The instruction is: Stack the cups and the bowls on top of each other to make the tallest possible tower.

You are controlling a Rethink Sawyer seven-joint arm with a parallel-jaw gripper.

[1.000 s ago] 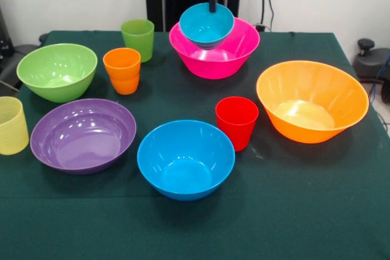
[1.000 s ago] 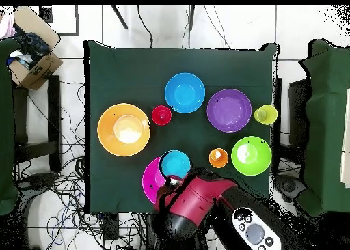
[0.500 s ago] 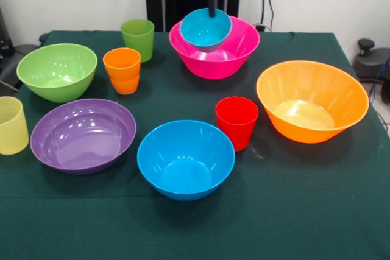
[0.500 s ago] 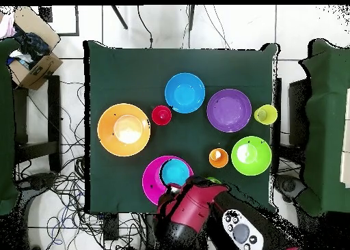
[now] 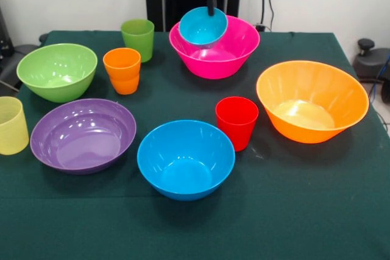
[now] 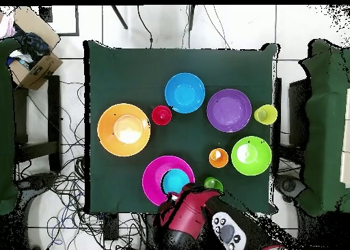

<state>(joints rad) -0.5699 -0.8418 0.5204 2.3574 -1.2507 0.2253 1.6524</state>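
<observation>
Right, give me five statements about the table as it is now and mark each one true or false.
1. The gripper holds the small blue bowl tilted over the pink bowl. True.
2. The red cup stands inside the orange bowl. False: it stands on the cloth between the orange bowl and the large blue bowl.
3. The purple bowl is empty. True.
4. The green cup is stacked in the orange cup. False: they stand apart, each on the cloth.
5. The yellow cup lies on its side. False: it stands upright beside the purple bowl.
</observation>
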